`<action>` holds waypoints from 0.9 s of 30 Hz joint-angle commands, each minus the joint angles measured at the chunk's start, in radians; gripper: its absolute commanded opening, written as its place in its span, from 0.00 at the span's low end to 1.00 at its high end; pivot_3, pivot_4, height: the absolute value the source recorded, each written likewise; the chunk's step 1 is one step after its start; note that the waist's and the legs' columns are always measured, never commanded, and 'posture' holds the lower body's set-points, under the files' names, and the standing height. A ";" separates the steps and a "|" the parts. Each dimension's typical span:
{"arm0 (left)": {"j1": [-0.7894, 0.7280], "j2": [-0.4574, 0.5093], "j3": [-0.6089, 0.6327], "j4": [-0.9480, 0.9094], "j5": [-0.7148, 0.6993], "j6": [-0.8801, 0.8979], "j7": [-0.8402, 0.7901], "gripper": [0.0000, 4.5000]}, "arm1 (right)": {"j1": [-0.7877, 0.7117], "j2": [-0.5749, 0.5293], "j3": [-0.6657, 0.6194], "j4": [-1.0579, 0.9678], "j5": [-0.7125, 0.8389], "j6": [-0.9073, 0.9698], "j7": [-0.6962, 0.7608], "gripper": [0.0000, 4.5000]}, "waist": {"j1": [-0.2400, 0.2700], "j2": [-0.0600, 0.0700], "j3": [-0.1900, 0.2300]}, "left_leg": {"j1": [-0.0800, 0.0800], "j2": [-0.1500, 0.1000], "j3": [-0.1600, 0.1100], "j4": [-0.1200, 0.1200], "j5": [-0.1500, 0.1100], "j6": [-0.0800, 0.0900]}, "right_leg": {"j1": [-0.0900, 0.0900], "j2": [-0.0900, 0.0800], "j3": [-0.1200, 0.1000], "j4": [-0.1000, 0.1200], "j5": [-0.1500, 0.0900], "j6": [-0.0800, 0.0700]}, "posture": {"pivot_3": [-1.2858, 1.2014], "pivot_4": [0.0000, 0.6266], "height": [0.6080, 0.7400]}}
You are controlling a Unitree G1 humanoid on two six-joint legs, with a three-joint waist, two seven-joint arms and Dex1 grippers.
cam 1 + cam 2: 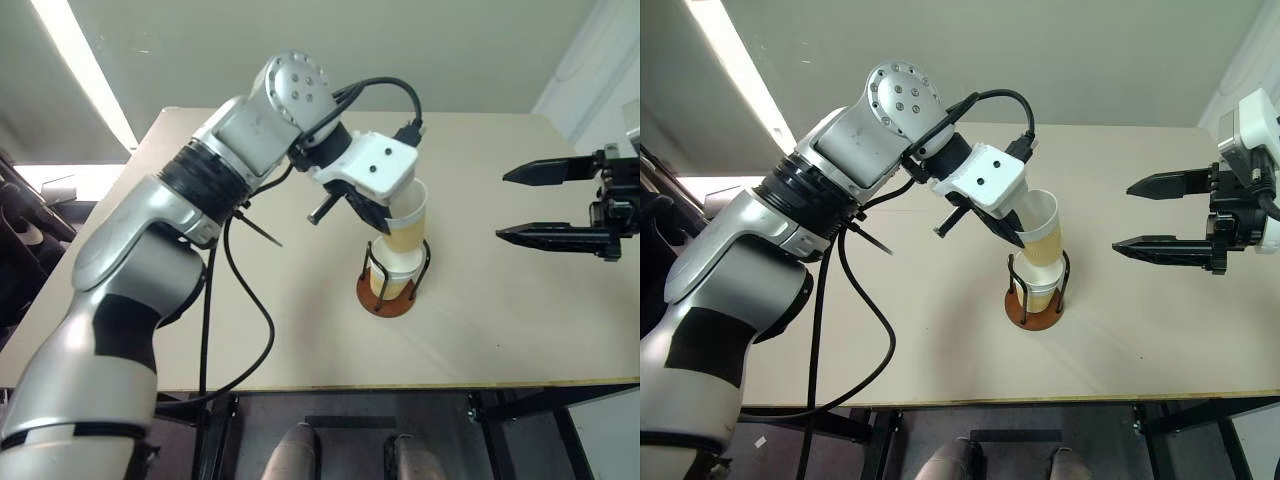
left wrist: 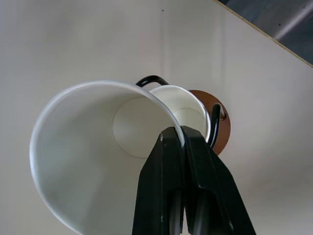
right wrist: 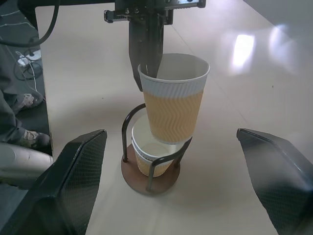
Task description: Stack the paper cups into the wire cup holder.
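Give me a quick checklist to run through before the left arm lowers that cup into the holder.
1. Left gripper shut on the held cup's rim: ok.
2. Held cup above the cup already in the holder: ok.
3. Held cup upright and centred over it: not ok, it leans and sits off to one side.
4. Wire cup holder standing flat on the table: ok.
5. Right gripper open and apart from the holder: ok.
6. How many cups are nested in the holder: cannot tell.
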 commanded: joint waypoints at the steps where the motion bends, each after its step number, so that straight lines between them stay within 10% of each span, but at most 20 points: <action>1: -0.003 0.012 -0.005 -0.046 -0.022 0.009 -0.032 0.01 | -0.007 -0.021 -0.035 -0.010 0.011 -0.018 -0.004 0.99 | 0.000 0.000 0.000 | 0.000 0.000 0.000 0.000 0.000 0.000 | 0.000 0.000 0.000 0.000 0.000 0.000 | 0.52 0.24 1.00; 19: 0.041 -0.026 -0.008 -0.055 0.072 -0.051 -0.032 0.01 | 0.013 -0.034 -0.038 -0.010 0.010 -0.030 0.003 0.99 | 0.001 0.000 0.000 | 0.001 0.000 0.001 0.001 0.000 0.000 | 0.000 0.000 0.001 0.000 0.000 0.001 | 0.52 0.24 1.00; 27: 0.033 -0.076 0.059 -0.009 0.082 -0.017 -0.032 0.51 | 0.012 -0.026 -0.017 -0.005 0.000 -0.046 0.002 0.99 | 0.002 0.000 0.000 | 0.000 0.000 0.001 0.001 0.000 0.001 | 0.000 0.000 0.002 0.000 0.001 0.001 | 0.52 0.24 1.00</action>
